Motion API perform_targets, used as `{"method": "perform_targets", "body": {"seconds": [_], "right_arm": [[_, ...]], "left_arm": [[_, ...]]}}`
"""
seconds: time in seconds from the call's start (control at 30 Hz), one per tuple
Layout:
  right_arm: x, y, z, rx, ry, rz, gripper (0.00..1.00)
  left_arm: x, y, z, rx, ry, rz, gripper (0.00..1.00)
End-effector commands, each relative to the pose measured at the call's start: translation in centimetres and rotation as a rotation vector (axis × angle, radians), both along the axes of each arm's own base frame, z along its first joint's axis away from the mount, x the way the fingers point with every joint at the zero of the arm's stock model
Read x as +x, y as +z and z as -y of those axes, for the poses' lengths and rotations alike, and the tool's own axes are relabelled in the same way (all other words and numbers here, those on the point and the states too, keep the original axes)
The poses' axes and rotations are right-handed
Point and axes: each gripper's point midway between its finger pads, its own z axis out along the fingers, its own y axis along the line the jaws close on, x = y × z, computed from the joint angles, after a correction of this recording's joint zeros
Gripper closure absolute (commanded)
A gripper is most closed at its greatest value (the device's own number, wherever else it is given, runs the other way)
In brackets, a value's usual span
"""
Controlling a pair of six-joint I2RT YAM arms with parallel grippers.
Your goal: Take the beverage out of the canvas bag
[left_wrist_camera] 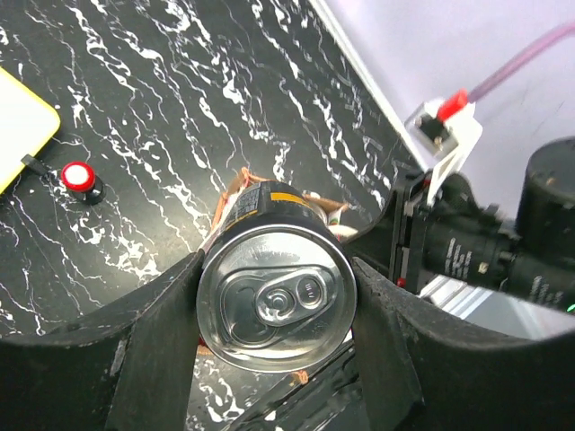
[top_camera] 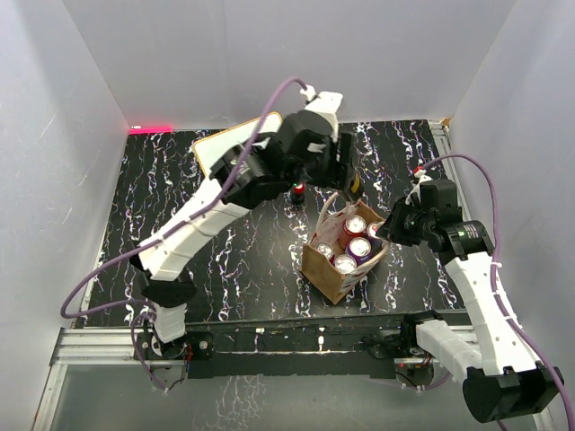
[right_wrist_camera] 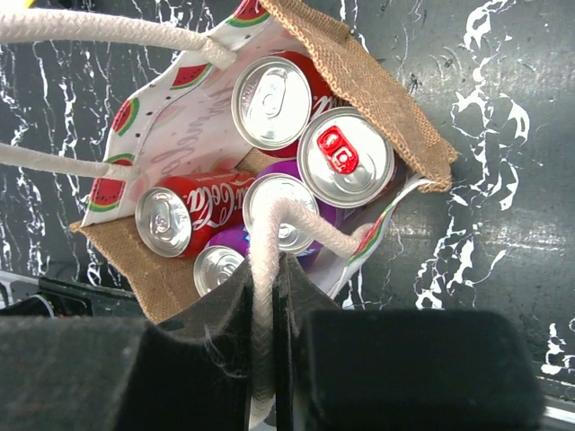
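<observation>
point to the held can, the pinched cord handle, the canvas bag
held can (left_wrist_camera: pixel 274 301), left wrist view, its silver top
cord handle (right_wrist_camera: pixel 286 208), right wrist view, the rope's bend
canvas bag (top_camera: pixel 322 271), top view, brown near wall

The left gripper (left_wrist_camera: pixel 275 310) is clamping a black beverage can (left_wrist_camera: pixel 269 269) over the marbled table (left_wrist_camera: pixel 180 90), near a red-capped bottle (left_wrist_camera: pixel 79 178).

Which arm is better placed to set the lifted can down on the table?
Left. The left hand is shut on the can, already out of the canvas bag. The right hand is shut on the bag's cord handle, so it isn't free.
</observation>
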Motion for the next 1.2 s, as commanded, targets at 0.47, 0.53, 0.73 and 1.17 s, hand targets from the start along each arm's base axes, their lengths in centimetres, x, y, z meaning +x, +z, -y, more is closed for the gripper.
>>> {"method": "perform_targets", "body": {"seconds": [0.47, 0.53, 0.73, 1.17], "right_arm": [[1.4, 1.1, 0.8, -0.089, 0.043, 0.12, 0.92], [1.4, 1.1, 0.9, -0.091, 0.041, 0.121, 0.92], [1.4, 1.2, 0.7, -0.092, 0.055, 0.129, 0.92], [1.4, 1.1, 0.6, -0.085, 0.06, 0.141, 0.92]], "left_arm": [[6.8, 7.1, -11.5, -0.189, 0.485, 0.15, 1.0], [6.4, 4.3, -12.7, -0.111, 0.519, 0.091, 1.0], [5.0, -3.6, -15.4, 0.134, 0.547, -0.065, 1.0], [8.4, -14.4, -16.5, 0.152, 0.625, -0.111, 1.0]]}}
